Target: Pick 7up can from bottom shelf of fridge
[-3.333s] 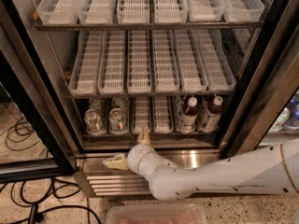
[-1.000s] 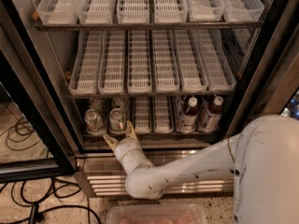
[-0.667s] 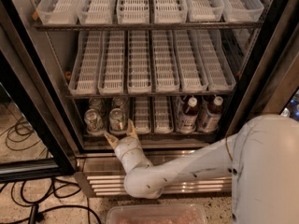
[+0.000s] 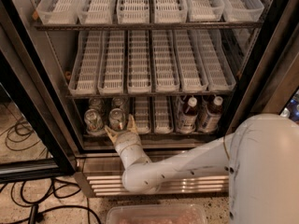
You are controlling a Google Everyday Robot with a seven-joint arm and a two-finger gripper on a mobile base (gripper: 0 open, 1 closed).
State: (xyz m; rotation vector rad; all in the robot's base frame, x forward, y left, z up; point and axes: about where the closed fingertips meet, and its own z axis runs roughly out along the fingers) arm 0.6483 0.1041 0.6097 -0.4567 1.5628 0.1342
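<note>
Fridge (image 4: pixel 28 108): door stands open, steel inside, ribbed base grille low down in front.
Bottom shelf (image 4: pixel 142 112): lowest tier, white slotted lanes; the 7up can sits toward its left end.
7up can (image 4: pixel 117 119): upright at the front of its lane, shiny top facing up, second in from the left wall.
Neighbour can (image 4: pixel 93 120): just left of the 7up can, same sort; two more stand behind this pair.
Gripper (image 4: pixel 121 129): right at the front of the 7up can, just below its rim, tan fingers (image 4: pixel 110 134) spread apart, one either side. Whether they touch the 7up can I can't tell.
Arm (image 4: pixel 187 167): white, comes in from the lower right of the 7up can, across the grille.
Brown bottles (image 4: pixel 188 113): two, white caps, well to the right of the 7up can, same tier.
Cables (image 4: pixel 18 204): on the floor, down and left of the 7up can.
</note>
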